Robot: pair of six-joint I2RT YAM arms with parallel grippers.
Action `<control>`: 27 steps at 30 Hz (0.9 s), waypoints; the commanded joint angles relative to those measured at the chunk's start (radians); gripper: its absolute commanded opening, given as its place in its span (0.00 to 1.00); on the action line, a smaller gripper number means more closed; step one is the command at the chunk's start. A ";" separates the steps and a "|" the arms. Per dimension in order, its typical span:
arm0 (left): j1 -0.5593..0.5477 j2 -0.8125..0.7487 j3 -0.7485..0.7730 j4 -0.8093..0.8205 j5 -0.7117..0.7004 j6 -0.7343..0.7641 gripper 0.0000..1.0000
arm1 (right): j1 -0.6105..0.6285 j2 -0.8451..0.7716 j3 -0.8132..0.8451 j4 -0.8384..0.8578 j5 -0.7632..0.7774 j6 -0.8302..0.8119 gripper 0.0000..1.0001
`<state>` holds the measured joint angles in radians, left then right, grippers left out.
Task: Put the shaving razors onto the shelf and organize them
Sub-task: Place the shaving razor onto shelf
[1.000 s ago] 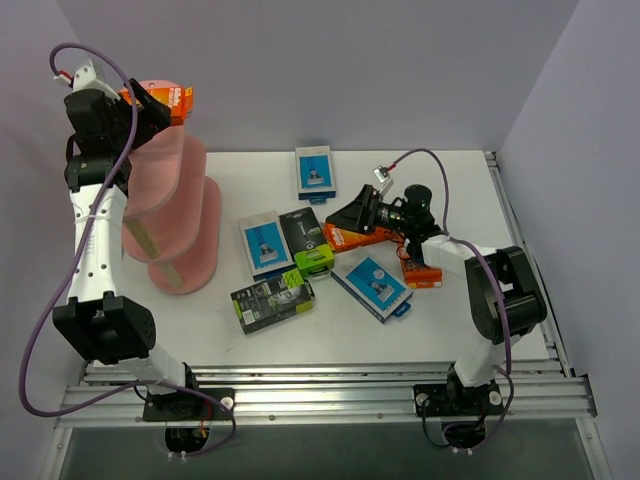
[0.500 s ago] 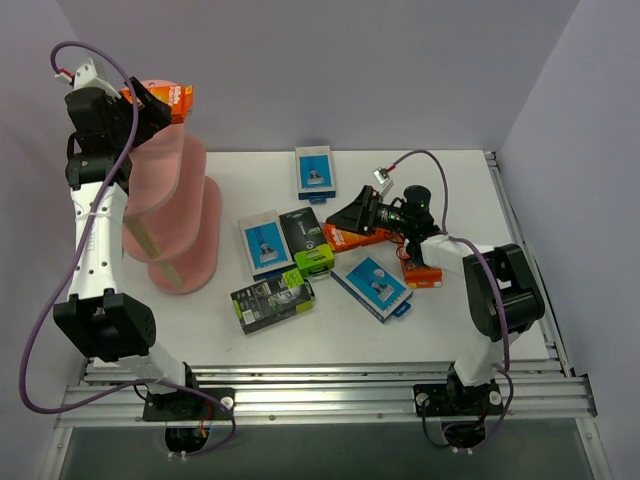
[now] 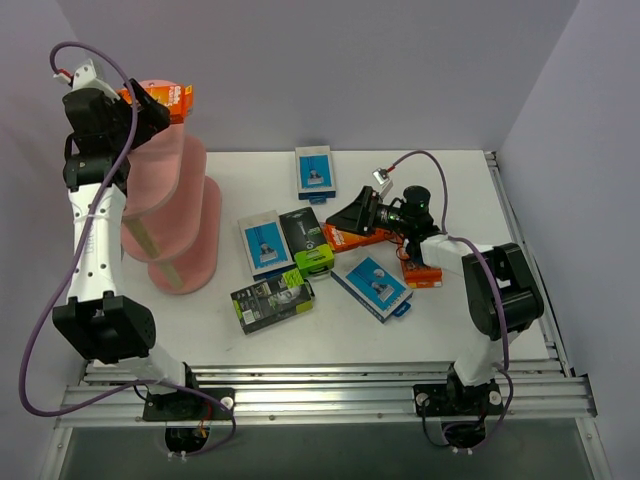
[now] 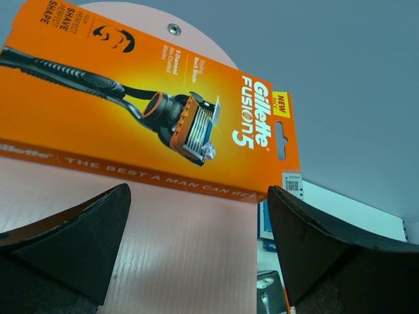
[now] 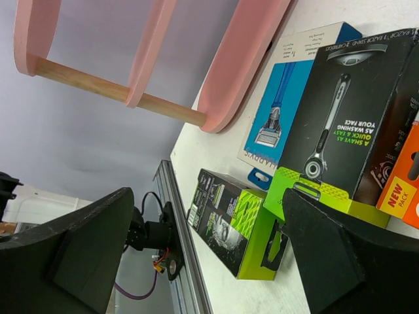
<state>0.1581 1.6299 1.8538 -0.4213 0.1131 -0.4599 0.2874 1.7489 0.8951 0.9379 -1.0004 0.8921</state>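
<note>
Orange razor pack on shelf, just beyond left pincer

Ahead of your left gripper: 1 razor pack on top of the shelf. Ahead of your right gripper: 4 packs on the table, shelf beyond.

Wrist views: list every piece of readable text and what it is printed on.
"Gillette FUSION5": orange Gillette pack, left wrist view.
"THE BEST A MAN CAN GE", cut off: its lower band.
"NEW": its yellow tag.
"A SHAVE AS QUICK & EASY AS WASHING YOUR FACE": black-and-lime pack, right wrist view.
"HARRY'S": blue pack.
"NEW PACK": second orange pack, frame edge.
Remaining small print: too small to read.
</note>
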 commanded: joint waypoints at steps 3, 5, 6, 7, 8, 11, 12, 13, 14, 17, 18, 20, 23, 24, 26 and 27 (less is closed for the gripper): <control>0.018 -0.090 0.056 -0.080 0.003 0.026 0.95 | -0.005 -0.028 0.015 0.022 -0.023 -0.021 0.92; 0.020 -0.111 0.053 -0.100 0.005 0.029 0.94 | -0.005 -0.041 0.018 -0.013 -0.018 -0.042 0.92; 0.021 -0.137 0.050 -0.109 0.005 0.030 0.94 | -0.005 -0.054 0.021 -0.034 -0.015 -0.057 0.92; 0.023 -0.151 0.045 -0.119 0.007 0.033 0.94 | -0.005 -0.060 0.031 -0.065 -0.009 -0.077 0.92; 0.023 -0.163 0.045 -0.140 0.013 0.041 0.94 | -0.002 -0.068 0.039 -0.150 0.014 -0.138 0.92; 0.023 -0.234 0.009 -0.157 0.049 0.050 0.94 | 0.004 -0.086 0.088 -0.365 0.098 -0.246 0.92; 0.021 -0.284 -0.014 -0.154 0.060 0.050 0.94 | 0.007 -0.088 0.100 -0.401 0.120 -0.290 0.92; 0.018 -0.313 -0.042 -0.151 0.069 0.050 0.95 | 0.009 -0.088 0.116 -0.434 0.140 -0.303 0.92; 0.011 -0.343 -0.104 -0.143 0.079 0.046 0.95 | 0.010 -0.089 0.119 -0.482 0.158 -0.309 0.92; -0.018 -0.456 -0.233 -0.140 0.089 0.047 0.96 | 0.012 -0.101 0.128 -0.583 0.242 -0.346 0.92; -0.026 -0.506 -0.264 -0.142 0.092 0.049 0.98 | 0.010 -0.118 0.125 -0.605 0.275 -0.352 0.92; -0.069 -0.548 -0.321 -0.142 0.102 0.058 0.90 | 0.010 -0.138 0.108 -0.642 0.301 -0.367 0.92; -0.135 -0.616 -0.419 -0.131 0.117 0.063 0.87 | 0.009 -0.178 0.100 -0.703 0.382 -0.374 0.92; -0.147 -0.643 -0.471 -0.125 0.117 0.061 0.89 | 0.007 -0.196 0.096 -0.721 0.416 -0.374 0.92; -0.207 -0.668 -0.527 -0.085 0.138 0.066 0.93 | 0.006 -0.216 0.090 -0.784 0.547 -0.351 0.91; -0.222 -0.682 -0.575 -0.074 0.146 0.066 0.95 | -0.001 -0.236 0.073 -0.801 0.593 -0.332 0.91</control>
<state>-0.0151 0.9619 1.3586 -0.5564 0.2184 -0.4095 0.2901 1.5871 0.9836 0.2398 -0.5873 0.5556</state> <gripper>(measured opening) 0.931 0.914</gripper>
